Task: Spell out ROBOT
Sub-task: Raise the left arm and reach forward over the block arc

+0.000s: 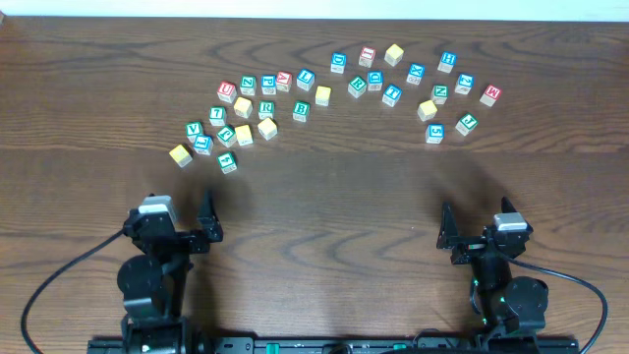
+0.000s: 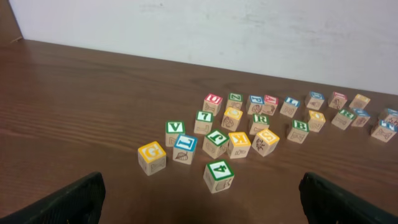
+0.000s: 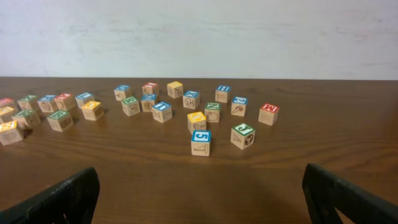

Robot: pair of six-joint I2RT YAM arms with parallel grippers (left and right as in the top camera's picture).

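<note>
Both jaws wide, nothing held: left gripper (image 1: 208,218) and right gripper (image 1: 447,234) near bench (image 1: 324,197) front edge. R cube (image 1: 266,108), B cube (image 1: 301,110), T cube (image 1: 392,94) scattered toward far edge.

Soft, even light falls on the dark table (image 1: 314,206) before you; the cubes (image 2: 217,138) throw only short, faint shadows, the white wall (image 3: 199,37) reads bright, and the farthest of them in both wrist views go slightly soft

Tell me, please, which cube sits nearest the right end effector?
The blue 5 cube, standing further forward than the green J cube beside it.
</note>
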